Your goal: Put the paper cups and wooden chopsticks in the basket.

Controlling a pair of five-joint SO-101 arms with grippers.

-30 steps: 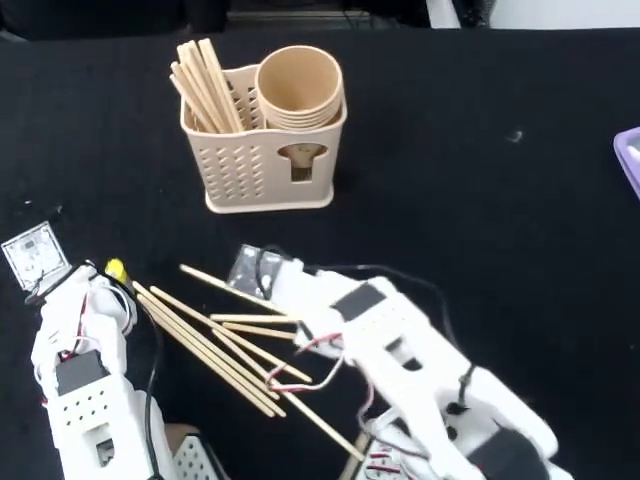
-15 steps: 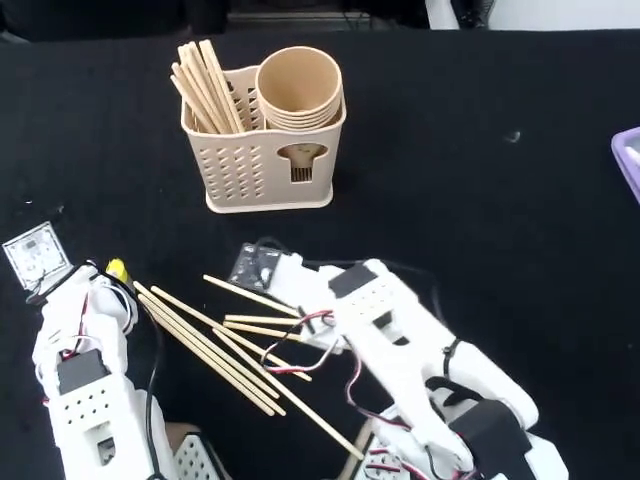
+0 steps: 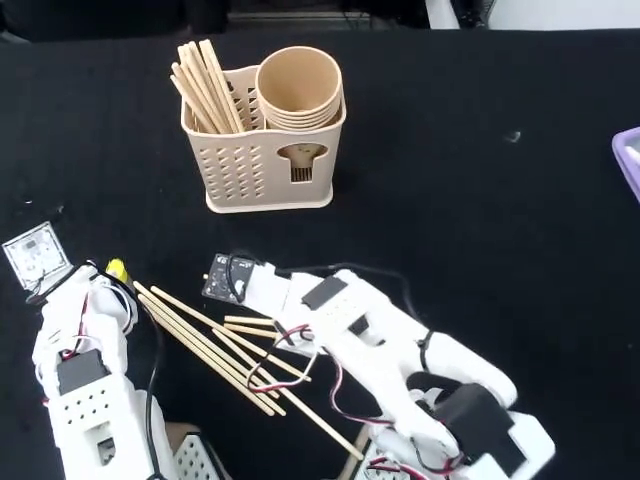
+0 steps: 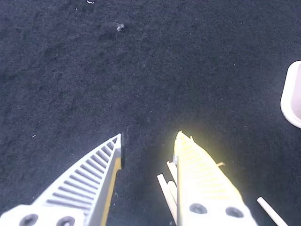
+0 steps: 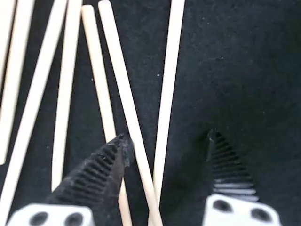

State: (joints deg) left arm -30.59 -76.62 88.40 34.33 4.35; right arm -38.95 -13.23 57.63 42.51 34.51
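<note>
The beige basket (image 3: 262, 165) stands at the back of the black table. It holds several wooden chopsticks (image 3: 205, 85) and stacked paper cups (image 3: 300, 85). Several loose chopsticks (image 3: 215, 345) lie fanned out at the front between the arms. My right gripper (image 3: 252, 303) hangs over their right ends. It is open (image 5: 165, 136), with one chopstick (image 5: 167, 89) running between the fingers and another (image 5: 117, 89) by the left fingertip. At the front left my left gripper (image 3: 113, 272) is open (image 4: 148, 139) above bare cloth, with chopstick ends (image 4: 165, 186) beside one finger.
A purple object (image 3: 628, 160) pokes in at the right edge. A small white square board (image 3: 33, 255) sits at the left, on the left arm's wrist. A white rounded edge (image 4: 292, 94) shows in the left wrist view. Open cloth lies right of the basket.
The right arm has swung left and settled over the loose chopsticks, and the slanting chopstick nearest the basket has ended up under it. The left arm has stayed put.
</note>
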